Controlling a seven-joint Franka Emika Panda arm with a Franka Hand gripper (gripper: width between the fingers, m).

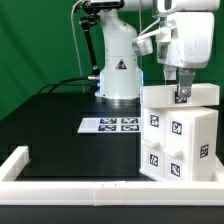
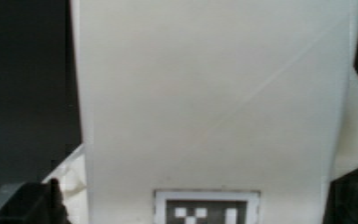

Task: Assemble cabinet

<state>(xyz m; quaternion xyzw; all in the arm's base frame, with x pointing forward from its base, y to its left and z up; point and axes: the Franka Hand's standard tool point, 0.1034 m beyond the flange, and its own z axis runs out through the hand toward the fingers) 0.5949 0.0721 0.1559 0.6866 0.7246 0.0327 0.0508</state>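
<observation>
**Exterior view and wrist view: gripper at the top panel of the cabinet**

Exterior view shows a black table (image 1: 55, 120) with a green curtain behind it. On the exterior view's right stands the cabinet body (image 1: 178, 145), a large white box with several black-and-white marker tags on its front and side faces. A flat white top panel (image 1: 180, 95) lies on top of the body and reaches a little past it at the edge. The gripper (image 1: 183, 92) comes down from above and meets this panel near its front edge; a small tag (image 1: 183, 96) sits just at the place of contact. The near finger shows against the panel's front, and the gripper is open, so it is not clamped on the panel. The white base of the arm (image 1: 118, 75) stands behind, near the middle. The marker board (image 1: 108, 125) lies flat on the table, between the base and the cabinet, apart from both. A long low white rail (image 1: 60, 188) runs along the near edge of the table and turns up the exterior view's left side.

Wrist view is almost filled by one white surface of the cabinet (image 2: 211, 100), very close and blurred. One marker tag (image 2: 208, 208) shows at the edge of the picture. Dark shapes lie at both sides; the fingertips are not clear here.
</observation>
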